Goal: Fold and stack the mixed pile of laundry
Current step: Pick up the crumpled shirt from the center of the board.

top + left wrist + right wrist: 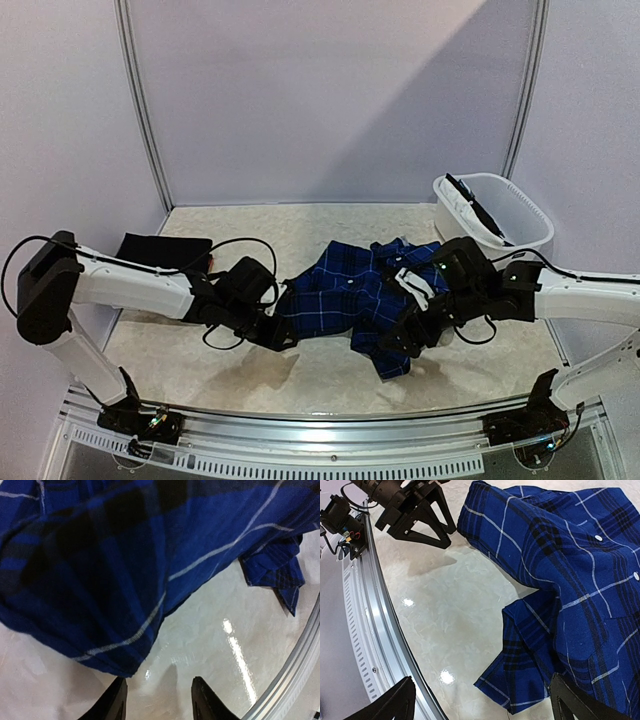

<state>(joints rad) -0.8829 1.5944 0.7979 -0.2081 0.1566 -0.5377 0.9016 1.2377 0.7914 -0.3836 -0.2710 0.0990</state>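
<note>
Of the laundry pile, a blue plaid button shirt (345,300) lies crumpled in the middle of the table, and a plain black garment (160,250) lies folded flat at the back left. My left gripper (283,335) sits low at the shirt's left hem (115,650). Its fingers (112,702) are apart, with only bare table between them. My right gripper (400,352) hovers over the shirt's near right corner (535,685). Those jaws stand wide open, and the corner lies loose between them, nearer the right finger (575,702).
A white plastic basket (520,235) stands at the back right with a dark item over its rim. The metal rail (375,645) of the table's near edge runs close under both grippers. The left gripper (425,520) shows at the top of the right wrist view.
</note>
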